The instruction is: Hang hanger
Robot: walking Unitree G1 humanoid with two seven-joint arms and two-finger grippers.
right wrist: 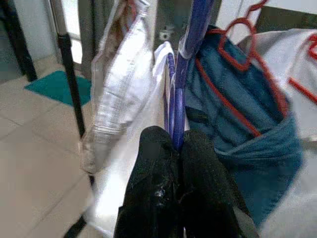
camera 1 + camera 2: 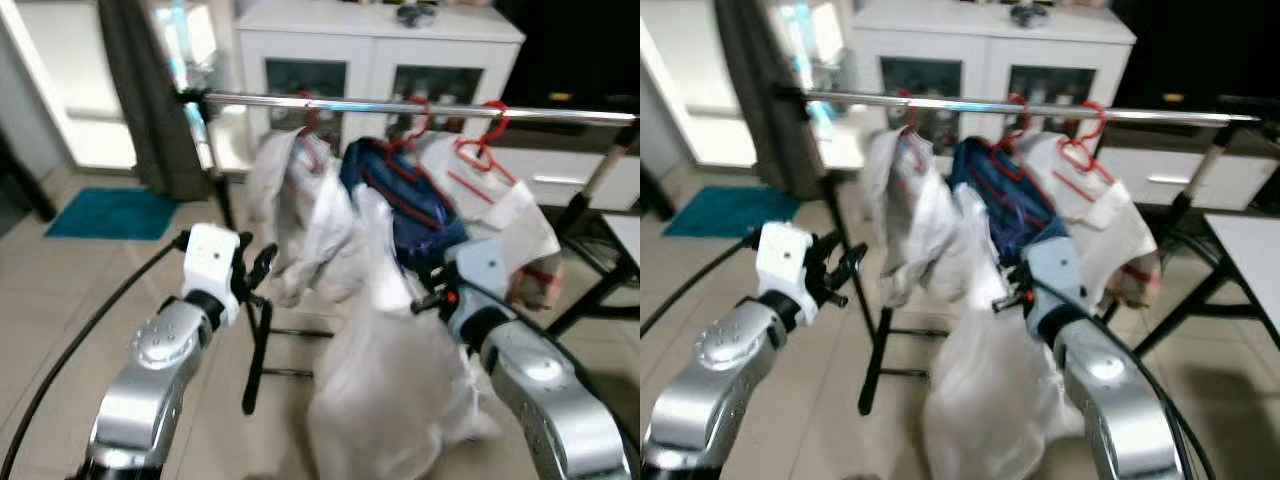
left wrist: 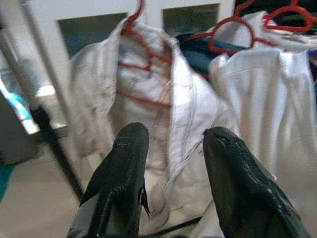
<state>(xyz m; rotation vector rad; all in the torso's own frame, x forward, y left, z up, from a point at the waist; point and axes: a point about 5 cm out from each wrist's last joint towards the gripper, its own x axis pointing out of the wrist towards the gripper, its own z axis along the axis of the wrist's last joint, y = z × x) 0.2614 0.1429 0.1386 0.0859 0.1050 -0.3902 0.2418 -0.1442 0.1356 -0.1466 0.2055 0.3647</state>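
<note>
Rail (image 2: 400,106): a chrome bar on a black stand, set crosswise before a white cabinet (image 2: 380,50). It served as landmark for all below.

Hung on the rail: three garments on red hangers. A white shirt (image 2: 290,200) sat toward the rail's left end, a blue garment (image 2: 400,200) at the middle and a white top (image 2: 500,200) to its right. All three were crowded close, cloth touching cloth.

Hanger (image 1: 181,74): blue, carrying a pale white garment (image 2: 390,380). It was below the rail and not yet hooked, in front of the blue garment. Its hook could not be made out.

Right gripper (image 1: 179,148): below the rail, fingers pinched tight on the hanger's thin blue bar, no gap showing.

Left gripper (image 3: 173,163): below the rail's left end, just short of the white shirt. Its fingers were spread apart and held nothing.

Hazards, as judged:
- The hook could catch a red hanger or a fold of cloth instead of the rail, because the middle was crowded.
- The hanger could twist or slide in the pinch, because the bar was thin and the garment hung heavy and loose.
- The trailing garment could snag on the stand or drag hung pieces off.
- The freest stretch of rail lay at the right end.
</note>
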